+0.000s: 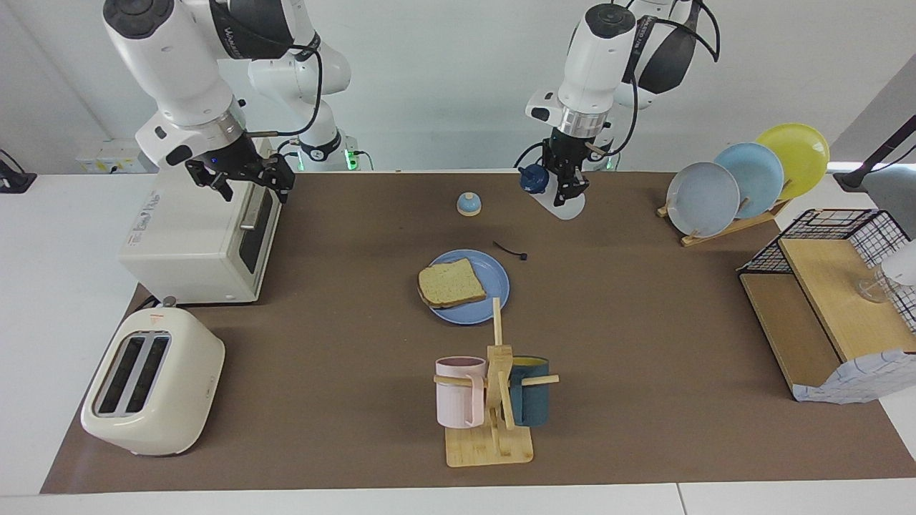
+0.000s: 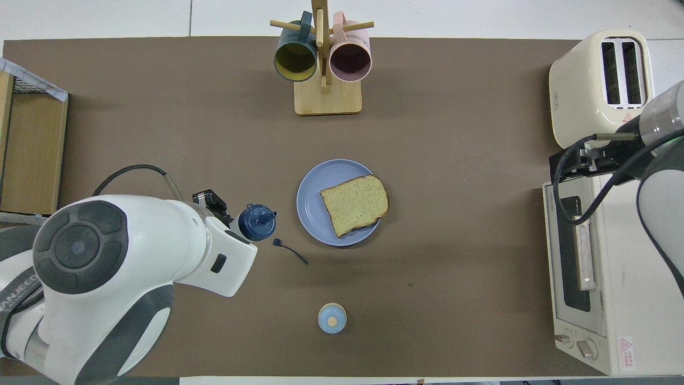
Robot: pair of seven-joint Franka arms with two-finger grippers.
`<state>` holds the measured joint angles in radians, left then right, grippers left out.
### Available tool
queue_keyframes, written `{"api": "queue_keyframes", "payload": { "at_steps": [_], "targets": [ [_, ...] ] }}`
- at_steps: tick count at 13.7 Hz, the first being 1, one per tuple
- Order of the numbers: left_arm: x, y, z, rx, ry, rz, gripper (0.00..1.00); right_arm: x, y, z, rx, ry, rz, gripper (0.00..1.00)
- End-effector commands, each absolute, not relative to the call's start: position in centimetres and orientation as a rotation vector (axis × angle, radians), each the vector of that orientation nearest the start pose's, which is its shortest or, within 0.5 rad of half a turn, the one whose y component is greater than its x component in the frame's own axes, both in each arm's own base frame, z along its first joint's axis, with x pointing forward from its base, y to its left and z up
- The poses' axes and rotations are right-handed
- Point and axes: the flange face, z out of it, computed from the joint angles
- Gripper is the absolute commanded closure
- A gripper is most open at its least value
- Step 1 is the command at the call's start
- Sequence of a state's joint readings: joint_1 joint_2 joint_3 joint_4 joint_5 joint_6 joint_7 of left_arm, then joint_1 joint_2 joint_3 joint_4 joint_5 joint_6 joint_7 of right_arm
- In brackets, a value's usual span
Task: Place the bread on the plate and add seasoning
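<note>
The square toasted bread (image 1: 451,283) (image 2: 355,203) lies on the round blue plate (image 1: 496,280) (image 2: 311,206) in the middle of the table. My left gripper (image 1: 567,186) is shut on the seasoning, a white squeeze bottle (image 1: 567,207) with a navy cap (image 2: 257,222). It holds the bottle tilted in the air, over the mat beside the plate toward the left arm's end. My right gripper (image 1: 247,187) (image 2: 569,164) hangs open and empty over the white toaster oven (image 1: 200,229).
A small black strap (image 1: 509,250) (image 2: 291,250) and a blue-domed knob (image 1: 469,204) (image 2: 332,318) lie near the plate, nearer the robots. A mug rack (image 1: 494,400), a cream toaster (image 1: 150,379), a plate rack (image 1: 744,179) and a wire shelf (image 1: 830,300) stand around the edges.
</note>
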<state>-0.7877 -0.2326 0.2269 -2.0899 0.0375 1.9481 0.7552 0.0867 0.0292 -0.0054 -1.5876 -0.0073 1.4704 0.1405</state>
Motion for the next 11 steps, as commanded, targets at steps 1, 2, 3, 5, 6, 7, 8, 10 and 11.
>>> {"api": "queue_keyframes", "payload": {
  "at_steps": [1, 2, 3, 5, 6, 7, 8, 10, 11],
  "targets": [
    [43.4, -25.7, 52.9, -2.469, 1.912, -0.154, 1.00, 55.6, 4.3, 59.1, -3.162, 0.055, 0.266, 0.00],
    [43.5, -25.5, 53.0, -2.437, 1.907, -0.140, 1.00, 56.1, 4.5, 58.0, -3.161, 0.049, 0.302, 0.00],
    [43.5, -25.4, 53.1, -2.411, 1.904, -0.124, 1.00, 56.6, 4.0, 58.3, -3.154, 0.064, 0.303, 0.00],
    [43.7, -25.4, 53.4, -2.394, 1.900, -0.140, 1.00, 56.4, 3.1, 58.9, -3.127, 0.092, 0.297, 0.00],
    [43.9, -25.8, 53.6, -2.344, 1.900, -0.137, 1.00, 56.5, 3.1, 59.0, -3.127, 0.095, 0.280, 0.00],
    [44.4, -26.4, 53.2, -2.305, 1.891, -0.108, 1.00, 56.6, 3.0, 59.1, -3.127, 0.095, 0.280, 0.00],
    [44.5, -26.4, 53.3, -2.293, 1.883, -0.088, 1.00, 56.3, 2.9, 59.3, -3.124, 0.094, 0.283, 0.00],
    [44.6, -26.3, 53.2, -2.278, 1.879, -0.079, 1.00, 55.7, 2.7, 60.1, -3.124, 0.096, 0.268, 0.00],
    [44.6, -26.4, 53.2, -2.244, 1.877, -0.074, 1.00, 55.4, 2.7, 60.5, -3.125, 0.091, 0.261, 0.00]
  ]
}}
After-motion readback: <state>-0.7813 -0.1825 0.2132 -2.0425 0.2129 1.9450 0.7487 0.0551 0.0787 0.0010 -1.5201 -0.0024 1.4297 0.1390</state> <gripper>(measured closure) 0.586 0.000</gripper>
